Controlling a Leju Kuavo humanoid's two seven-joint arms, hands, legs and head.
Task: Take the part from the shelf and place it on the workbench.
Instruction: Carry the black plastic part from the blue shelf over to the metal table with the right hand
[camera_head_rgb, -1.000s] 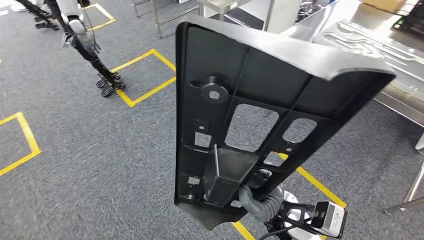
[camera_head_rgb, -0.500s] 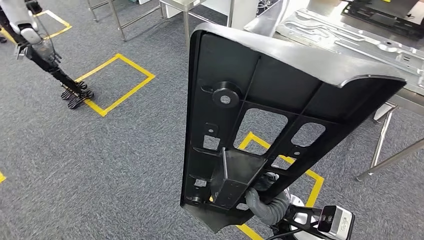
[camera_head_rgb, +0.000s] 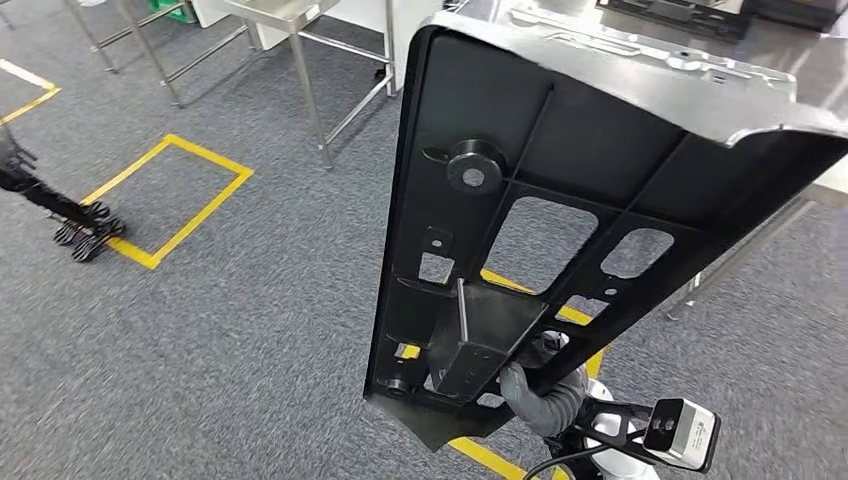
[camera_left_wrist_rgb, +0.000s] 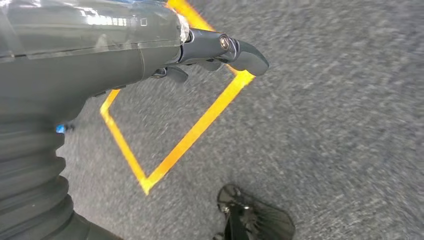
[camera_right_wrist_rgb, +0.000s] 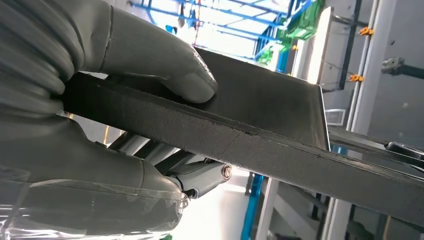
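The part (camera_head_rgb: 560, 190) is a long black plastic panel with ribs, cut-outs and a round boss, standing up tall in the middle of the head view. My right hand (camera_head_rgb: 540, 395) grips it at its lower end, by a boxy bracket. In the right wrist view the thumb presses on one face of the panel (camera_right_wrist_rgb: 280, 145) and the fingers (camera_right_wrist_rgb: 200, 175) wrap under its edge. The workbench (camera_head_rgb: 790, 60), a steel table, lies just behind the panel's upper end. My left hand (camera_left_wrist_rgb: 150, 45) hangs over the carpet, fingers loosely out, holding nothing.
A stamped metal sheet (camera_head_rgb: 620, 50) and a dark tray (camera_head_rgb: 680, 12) lie on the workbench. Steel table legs (camera_head_rgb: 305, 100) stand at the back left. Yellow tape squares (camera_head_rgb: 170, 200) mark the grey carpet. Another robot's foot (camera_head_rgb: 85, 235) is at the far left.
The whole picture has shifted: the camera turned toward the workbench, which now sits closer behind the panel. My right hand keeps the same hold on the panel.
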